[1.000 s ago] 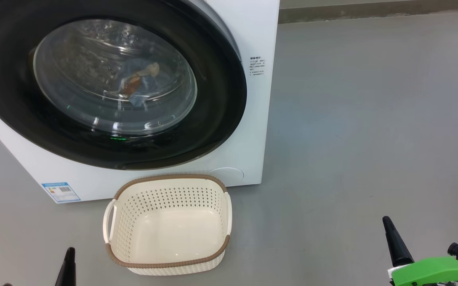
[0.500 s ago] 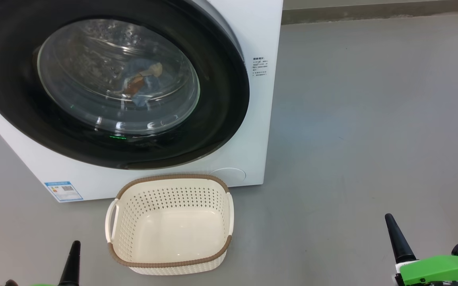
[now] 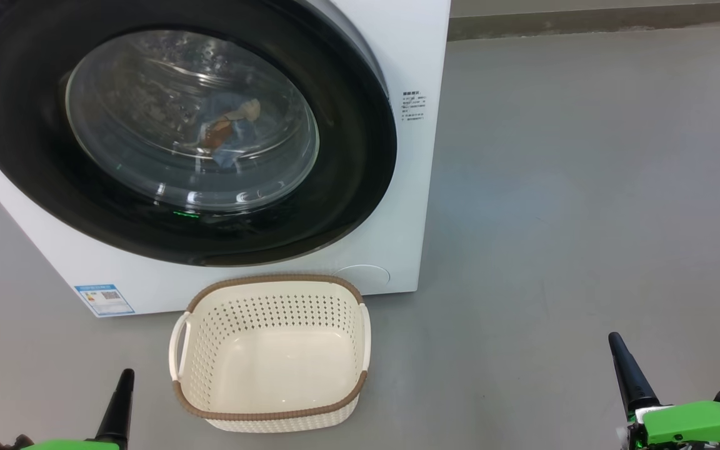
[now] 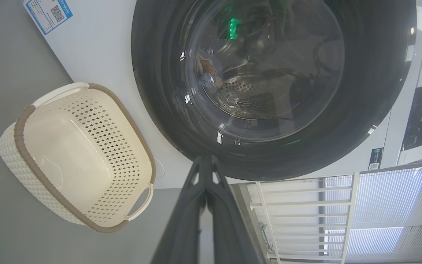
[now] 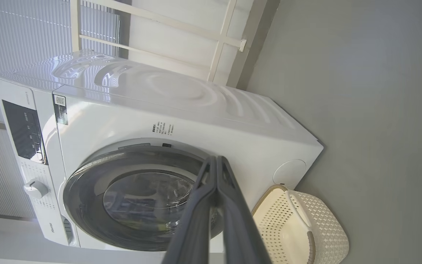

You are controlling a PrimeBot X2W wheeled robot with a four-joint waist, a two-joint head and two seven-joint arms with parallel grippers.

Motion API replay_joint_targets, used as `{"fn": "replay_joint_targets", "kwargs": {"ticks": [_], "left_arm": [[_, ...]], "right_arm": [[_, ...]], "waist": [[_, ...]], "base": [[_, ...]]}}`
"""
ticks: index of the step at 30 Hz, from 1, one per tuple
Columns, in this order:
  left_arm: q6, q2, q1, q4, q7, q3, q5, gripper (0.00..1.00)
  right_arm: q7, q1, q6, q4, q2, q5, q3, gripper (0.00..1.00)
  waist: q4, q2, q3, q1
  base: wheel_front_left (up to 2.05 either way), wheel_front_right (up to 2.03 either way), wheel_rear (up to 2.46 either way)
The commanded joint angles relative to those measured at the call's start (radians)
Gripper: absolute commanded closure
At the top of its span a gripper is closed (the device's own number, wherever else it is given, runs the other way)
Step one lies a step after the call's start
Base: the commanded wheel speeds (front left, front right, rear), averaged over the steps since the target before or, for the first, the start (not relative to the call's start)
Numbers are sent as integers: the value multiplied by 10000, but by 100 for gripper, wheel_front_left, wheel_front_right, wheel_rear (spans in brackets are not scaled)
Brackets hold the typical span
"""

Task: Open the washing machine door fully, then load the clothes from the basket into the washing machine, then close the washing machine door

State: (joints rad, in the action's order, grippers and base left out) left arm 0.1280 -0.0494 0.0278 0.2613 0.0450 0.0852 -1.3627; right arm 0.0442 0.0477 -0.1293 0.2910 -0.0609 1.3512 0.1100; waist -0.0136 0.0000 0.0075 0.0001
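The washing machine (image 3: 416, 56) is a white box on the grey floor. The washing machine door (image 3: 347, 187) lies flat against its front, black rim around a clear bowl window. Behind the glass, the clothes (image 3: 229, 128) lie in the drum, light blue with an orange-brown patch. The cream basket (image 3: 272, 282) stands just before the machine and holds nothing. My left gripper (image 3: 125, 378) is shut at the lower left, left of the basket. My right gripper (image 3: 616, 344) is shut at the lower right, well clear. The left wrist view shows the door (image 4: 159, 91), the basket (image 4: 18, 128) and my shut left gripper (image 4: 205, 159).
A blue label (image 3: 104, 300) sits on the machine's lower left corner, a round cover (image 3: 363, 275) at its lower right. Grey floor (image 3: 585, 187) stretches wide to the right. A white railing (image 4: 306, 205) and blinds stand beside the machine.
The head camera has shifted a little, so everything sits slightly further right. My left gripper shows a bit higher in the picture. Door, basket and clothes are as before.
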Motion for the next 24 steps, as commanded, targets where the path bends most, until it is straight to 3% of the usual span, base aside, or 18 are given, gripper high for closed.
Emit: {"fn": "replay_joint_targets", "kwargs": {"ticks": [1,24], "left_arm": [[24,-121,471,-182,98,259,-392,100],[27,-9,803,-163,686,290,-2456,100]], "right_arm": [[106,496,-13,-317,-2,388,-125,100],[698,603,-14,-462,106,2566,48,100]], "waist": [[13,0,-5,0],[136,0,-44,0]], "base": [[0,0,0],[0,0,0]]}}
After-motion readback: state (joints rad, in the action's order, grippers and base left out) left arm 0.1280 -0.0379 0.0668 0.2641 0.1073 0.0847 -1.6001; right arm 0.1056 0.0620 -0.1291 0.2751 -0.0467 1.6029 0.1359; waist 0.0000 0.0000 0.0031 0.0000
